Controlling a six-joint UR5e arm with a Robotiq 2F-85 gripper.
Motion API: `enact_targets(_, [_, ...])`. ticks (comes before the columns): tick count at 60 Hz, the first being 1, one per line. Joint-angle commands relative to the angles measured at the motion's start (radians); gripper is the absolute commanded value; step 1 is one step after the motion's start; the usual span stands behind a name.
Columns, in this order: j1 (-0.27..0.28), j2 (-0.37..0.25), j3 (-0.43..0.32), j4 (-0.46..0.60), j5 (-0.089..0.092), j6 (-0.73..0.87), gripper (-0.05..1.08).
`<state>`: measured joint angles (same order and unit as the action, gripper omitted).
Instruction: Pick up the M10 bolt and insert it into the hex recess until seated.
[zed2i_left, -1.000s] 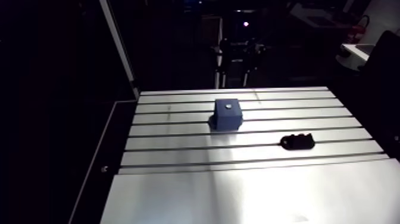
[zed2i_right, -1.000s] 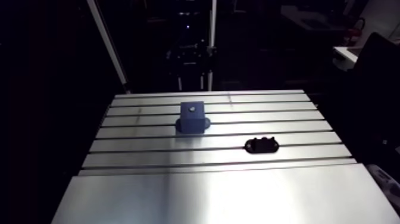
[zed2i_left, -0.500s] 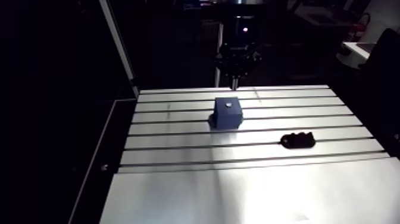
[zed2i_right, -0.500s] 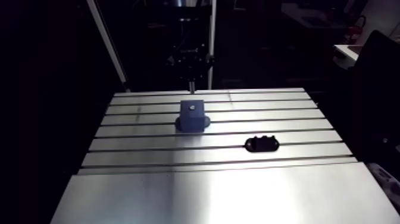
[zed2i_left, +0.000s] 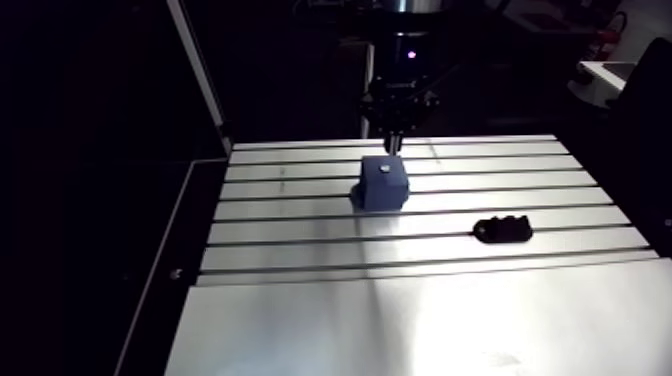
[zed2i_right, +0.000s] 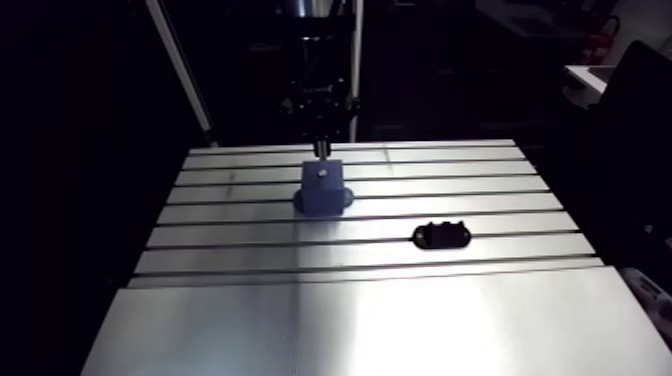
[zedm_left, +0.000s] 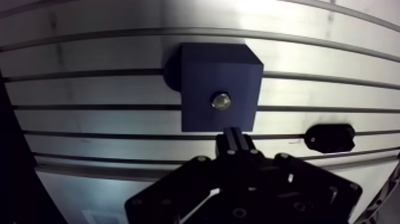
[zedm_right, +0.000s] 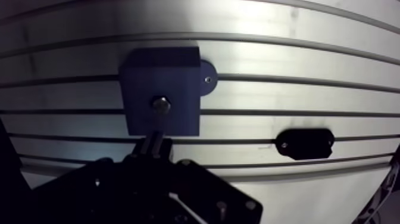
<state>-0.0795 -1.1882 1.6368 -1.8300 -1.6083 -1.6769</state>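
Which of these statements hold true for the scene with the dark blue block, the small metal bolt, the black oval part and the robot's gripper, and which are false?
1. The dark blue square block stands on the slotted aluminium table. True.
2. The small metal hex-headed bolt sits in the middle of the block's top face. True.
3. The black oval part rests on top of the block. False: it lies on the table, off to one side and apart from the block.
4. The gripper is clamped on the bolt. False: its fingers are together with nothing between them, and the bolt is ahead of them in the block.
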Motion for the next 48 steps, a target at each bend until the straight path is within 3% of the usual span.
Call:
enact_targets(1, [0.001,0.019,0.01,-0.051,0.004,-0.009,1.08])
enact_targets(48, [0.005,0.05,0.013,-0.051,0.009,-0.01,1.08])
